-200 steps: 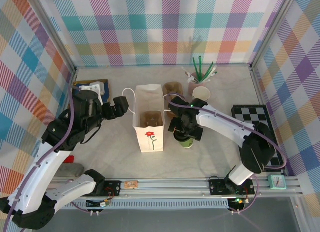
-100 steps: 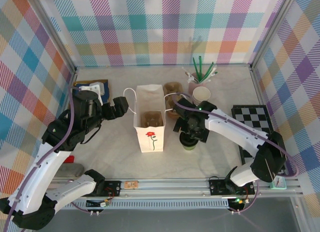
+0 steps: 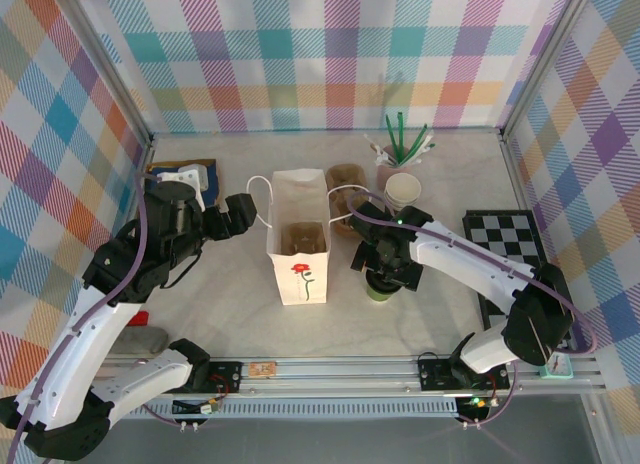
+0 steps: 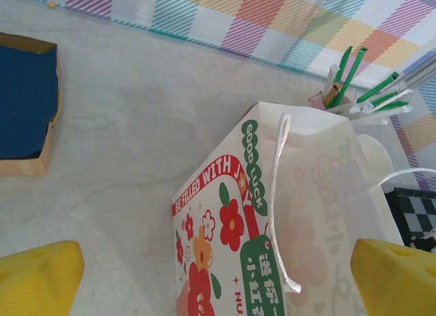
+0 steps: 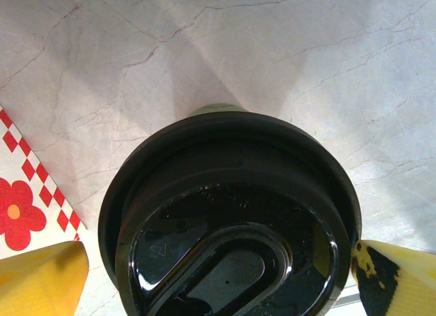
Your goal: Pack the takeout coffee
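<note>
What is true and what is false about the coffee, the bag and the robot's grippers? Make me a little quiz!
1. The coffee has a black lid on. True.
2. The coffee is inside the bag. False: it stands on the table, next to the bag.
3. The right gripper is open, with one finger on each side of the coffee. True.
4. The left gripper is holding the bag. False: it is open by the bag and holds nothing.
5. Green sticks poke up at the back of the table. True.
</note>
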Available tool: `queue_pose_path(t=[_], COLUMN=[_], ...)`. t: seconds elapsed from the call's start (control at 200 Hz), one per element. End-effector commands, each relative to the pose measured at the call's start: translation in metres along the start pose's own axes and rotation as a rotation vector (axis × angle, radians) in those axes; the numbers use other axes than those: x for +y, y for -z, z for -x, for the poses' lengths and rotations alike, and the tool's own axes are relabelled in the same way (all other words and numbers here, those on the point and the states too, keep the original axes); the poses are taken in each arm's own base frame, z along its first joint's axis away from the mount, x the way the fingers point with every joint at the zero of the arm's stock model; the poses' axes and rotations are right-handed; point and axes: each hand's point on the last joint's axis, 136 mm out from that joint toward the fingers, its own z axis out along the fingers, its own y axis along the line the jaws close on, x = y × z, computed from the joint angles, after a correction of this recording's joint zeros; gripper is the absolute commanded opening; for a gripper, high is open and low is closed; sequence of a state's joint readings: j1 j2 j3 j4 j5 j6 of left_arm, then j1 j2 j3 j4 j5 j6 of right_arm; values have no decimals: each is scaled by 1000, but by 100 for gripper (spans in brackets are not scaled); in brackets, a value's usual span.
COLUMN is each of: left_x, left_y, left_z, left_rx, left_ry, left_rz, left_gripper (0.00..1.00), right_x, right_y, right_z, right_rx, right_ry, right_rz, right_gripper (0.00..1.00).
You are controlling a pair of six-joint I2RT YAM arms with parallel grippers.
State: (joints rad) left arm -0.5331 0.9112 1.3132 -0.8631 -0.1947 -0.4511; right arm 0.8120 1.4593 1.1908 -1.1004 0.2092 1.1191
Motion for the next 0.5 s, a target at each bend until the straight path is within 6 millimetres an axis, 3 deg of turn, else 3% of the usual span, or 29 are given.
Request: queue_pose_path(t=[0.0,0.495], left_x=[6,10], left_y=[2,-6], left_z=[1,0], left_rx=[-6,5], left_ry=[-15,-19], left_rz=[20,36], left_gripper=[100,100], right_x=[4,-4], right_y=[-4,23], right_z=[-4,4], right_rx=[21,-41], right_ry=[-14,-55], right_rz=[7,24], right_gripper=[99,99])
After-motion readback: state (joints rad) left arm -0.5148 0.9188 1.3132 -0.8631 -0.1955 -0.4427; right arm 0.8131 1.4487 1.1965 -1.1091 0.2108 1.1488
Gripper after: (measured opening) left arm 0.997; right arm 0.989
